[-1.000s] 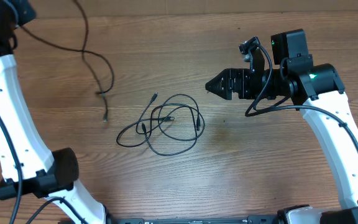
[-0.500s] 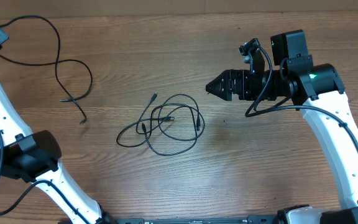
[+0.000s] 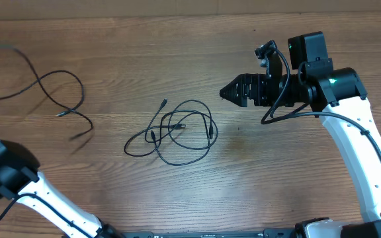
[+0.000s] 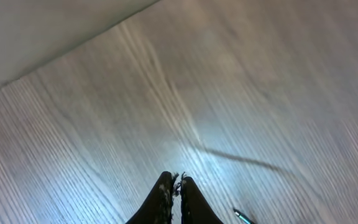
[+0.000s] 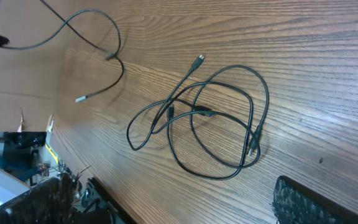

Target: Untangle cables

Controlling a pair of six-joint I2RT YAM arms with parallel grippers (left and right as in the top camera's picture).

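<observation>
Mid-table, nearest the arm bases, the tangled cables (image 3: 177,125) lie on the wooden table (image 3: 276,192) in overlapping loops. One plug end pokes out toward the far side. Just beyond them to the right, the right gripper (image 3: 225,93) hovers clear of them with its fingers (image 5: 306,202) spread wide (its wrist view shows the whole tangle). Farther left, a blurred loose cable (image 3: 81,89) runs out of the overhead view. The left gripper (image 4: 177,180) shows only in its wrist view, fingers pressed together; they pinch the loose cable.
</observation>
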